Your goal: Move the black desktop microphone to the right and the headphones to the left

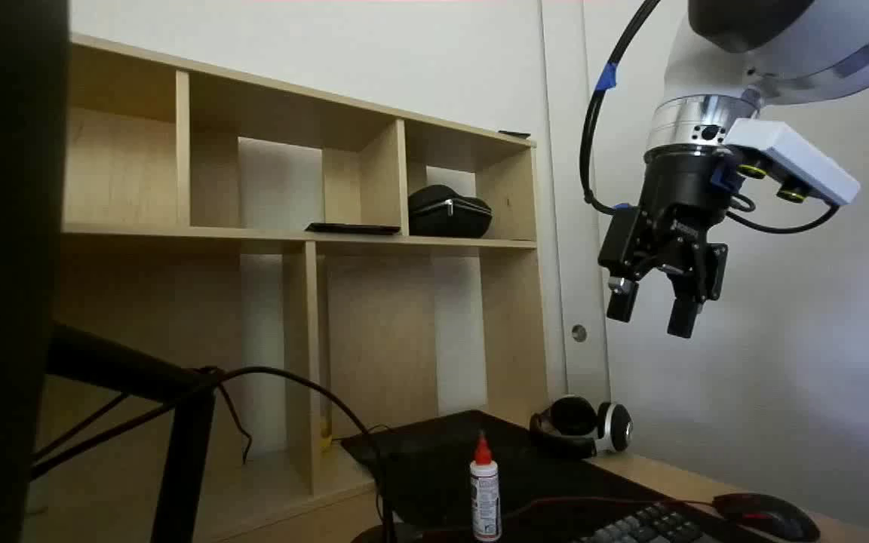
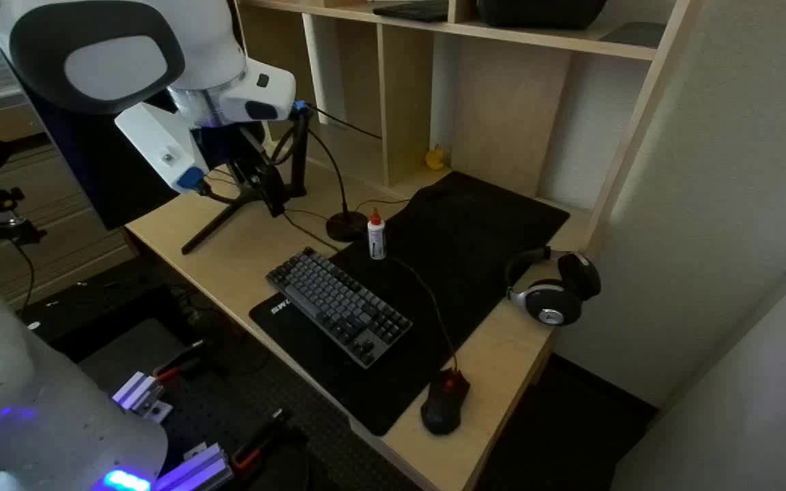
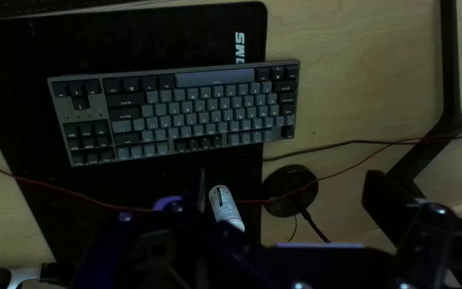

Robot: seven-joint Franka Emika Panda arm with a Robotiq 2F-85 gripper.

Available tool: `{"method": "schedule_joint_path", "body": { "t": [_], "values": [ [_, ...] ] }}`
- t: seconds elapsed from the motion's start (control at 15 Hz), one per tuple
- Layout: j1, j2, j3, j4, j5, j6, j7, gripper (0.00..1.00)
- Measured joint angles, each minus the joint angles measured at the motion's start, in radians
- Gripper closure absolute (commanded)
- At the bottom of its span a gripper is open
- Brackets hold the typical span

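Observation:
The black desktop microphone stands on the desk beside the mat; its round base and thin curved stem show in an exterior view. Its base also shows in the wrist view, with the upper stem hidden behind the gripper. The headphones lie at the desk's far edge by the wall, also in an exterior view, and only partly at the wrist view's bottom left corner. My gripper is open and empty, high above the desk. In the wrist view the microphone base lies between the spread fingers.
A white bottle with red cap stands on the black mat near the microphone base. A keyboard and mouse with a red cable lie nearby. A wooden shelf and a black stand rise behind.

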Motion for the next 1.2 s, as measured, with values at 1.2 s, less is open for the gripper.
{"method": "schedule_joint_path", "body": {
  "t": [1.2],
  "values": [
    [-0.008, 0.001, 0.043, 0.002, 0.142, -0.071, 0.253, 0.0]
  ]
}}
